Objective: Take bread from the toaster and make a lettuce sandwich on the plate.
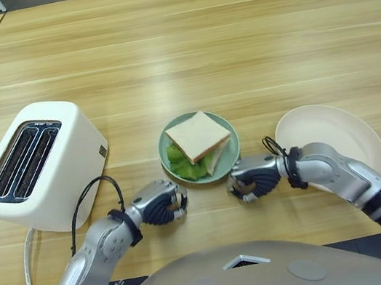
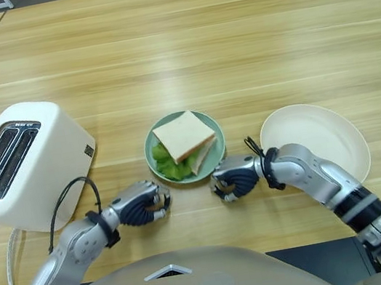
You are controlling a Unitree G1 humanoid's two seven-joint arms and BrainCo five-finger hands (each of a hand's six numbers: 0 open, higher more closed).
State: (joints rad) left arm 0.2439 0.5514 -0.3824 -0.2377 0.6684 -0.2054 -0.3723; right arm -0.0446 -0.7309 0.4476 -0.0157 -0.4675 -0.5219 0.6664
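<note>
1. The sandwich (image 1: 198,136) sits on the green plate (image 1: 231,156), dead centre of the frame. The top slice is laid square over the lettuce (image 1: 184,167), which pokes out at the lower left. Looks pretty much built to me, so the task seems about done.
2. The left hand (image 1: 158,203) is just below-left of the plate and the right hand (image 1: 256,177) just below-right. Both are down by the table (image 1: 233,46), up against the plate's near rim. Fingers on both are loosely curled and neither has hold of anything. My guess is they're there to push the plate forward across the table.
3. The toaster (image 1: 71,178) is at middle left, well apart from the plate, slots facing up. No bread sticks out. It sits within easy reach of the left arm, which makes sense.
4. A white dish (image 1: 337,135) is at right, with the right forearm crossing its lower edge.
5. Hard to make out:
   - The bottom slice is mostly covered, with only a sliver showing.
   - I can't see how much lettuce is under there.
   - The slots are dark, so I can't see to the bottom.
   - The toaster's cord (image 1: 28,267) runs off the lower left.
</note>
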